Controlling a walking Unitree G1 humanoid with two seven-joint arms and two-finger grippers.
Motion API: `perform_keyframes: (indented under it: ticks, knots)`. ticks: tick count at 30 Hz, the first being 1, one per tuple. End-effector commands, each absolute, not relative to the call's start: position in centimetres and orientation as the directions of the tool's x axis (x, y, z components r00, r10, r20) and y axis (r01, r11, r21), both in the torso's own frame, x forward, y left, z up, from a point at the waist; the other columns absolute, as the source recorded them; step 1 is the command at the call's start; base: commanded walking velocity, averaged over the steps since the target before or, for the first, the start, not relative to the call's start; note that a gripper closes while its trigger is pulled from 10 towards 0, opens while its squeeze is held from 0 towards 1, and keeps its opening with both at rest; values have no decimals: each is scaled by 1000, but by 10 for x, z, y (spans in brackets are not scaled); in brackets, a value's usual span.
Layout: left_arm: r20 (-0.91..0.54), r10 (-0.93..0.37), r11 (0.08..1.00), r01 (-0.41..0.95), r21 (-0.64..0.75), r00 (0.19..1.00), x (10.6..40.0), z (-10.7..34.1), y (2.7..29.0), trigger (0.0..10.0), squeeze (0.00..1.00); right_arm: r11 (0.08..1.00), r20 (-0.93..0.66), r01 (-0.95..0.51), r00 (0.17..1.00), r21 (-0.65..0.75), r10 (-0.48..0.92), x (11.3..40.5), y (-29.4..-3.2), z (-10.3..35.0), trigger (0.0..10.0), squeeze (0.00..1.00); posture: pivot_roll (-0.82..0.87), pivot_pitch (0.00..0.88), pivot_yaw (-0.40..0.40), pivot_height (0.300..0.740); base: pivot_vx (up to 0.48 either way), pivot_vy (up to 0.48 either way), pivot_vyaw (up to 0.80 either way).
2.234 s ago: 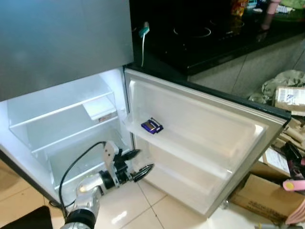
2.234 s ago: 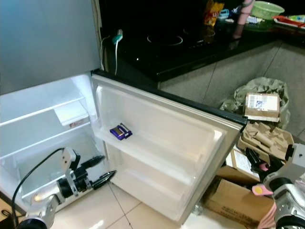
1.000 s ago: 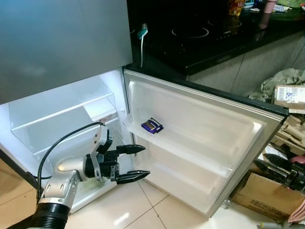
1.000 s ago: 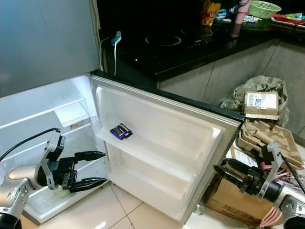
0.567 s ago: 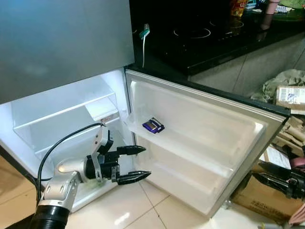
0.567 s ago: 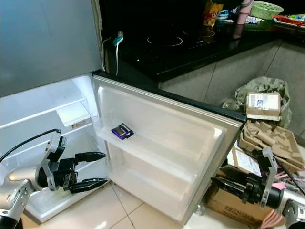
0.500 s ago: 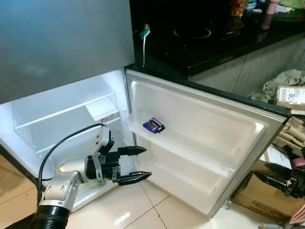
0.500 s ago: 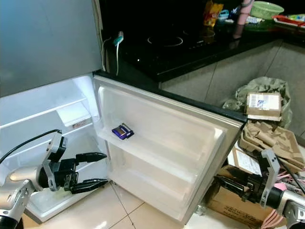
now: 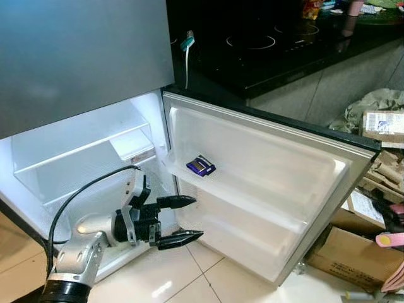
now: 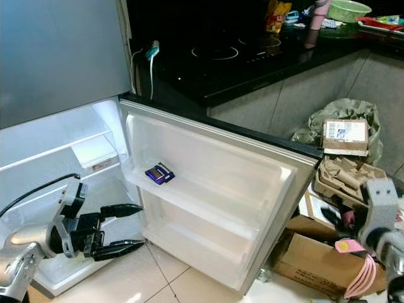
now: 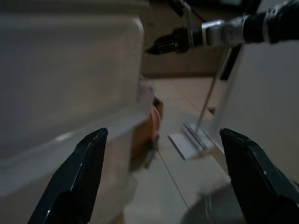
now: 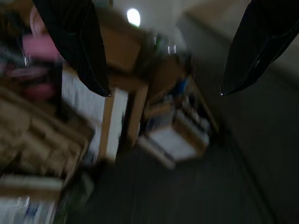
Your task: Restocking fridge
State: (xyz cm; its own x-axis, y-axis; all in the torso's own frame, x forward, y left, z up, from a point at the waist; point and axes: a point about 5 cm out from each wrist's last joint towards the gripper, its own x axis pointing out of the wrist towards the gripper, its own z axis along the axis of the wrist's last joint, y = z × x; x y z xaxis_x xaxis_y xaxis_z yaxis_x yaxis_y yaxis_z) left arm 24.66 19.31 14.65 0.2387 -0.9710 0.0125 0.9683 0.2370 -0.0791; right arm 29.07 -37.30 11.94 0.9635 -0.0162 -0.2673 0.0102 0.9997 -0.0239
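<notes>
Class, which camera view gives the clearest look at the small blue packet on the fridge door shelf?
The left eye view shows the blue packet best: it is sharp and unobstructed, lying on the upper shelf of the open fridge door. The right eye view shows the same packet, slightly smaller. The wrist views are blurred and I cannot make out the packet there.

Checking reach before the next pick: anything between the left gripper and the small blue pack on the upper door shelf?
Nothing visible blocks it. The left gripper, fingers open and holding nothing, hangs low at the fridge opening, below the blue pack. The pack lies alone on the upper door shelf, open air between them.
</notes>
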Motion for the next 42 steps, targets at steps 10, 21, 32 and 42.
perform_keyframes:
  ticks: [10,21,32,42]
  knots:
    - [21,-932,362,932,-11,362,237,179,221,10000,0,990,-97,-121,987,69,128,334,-341,164,10000,0,87,46,0,740,0,0,0]
    - [-8,-933,359,933,-20,359,230,184,222,10000,0,937,-122,-344,929,62,349,344,-316,165,10000,0,101,61,10,740,0,0,0]
    - [-9,-938,347,938,-22,347,233,183,215,10000,0,767,-185,-632,745,111,641,318,-324,164,10000,0,77,36,6,740,0,0,0]
    - [-7,-942,336,941,-32,336,235,177,208,10000,0,633,-238,-746,589,206,772,288,-337,152,10000,0,50,17,1,740,0,0,0]
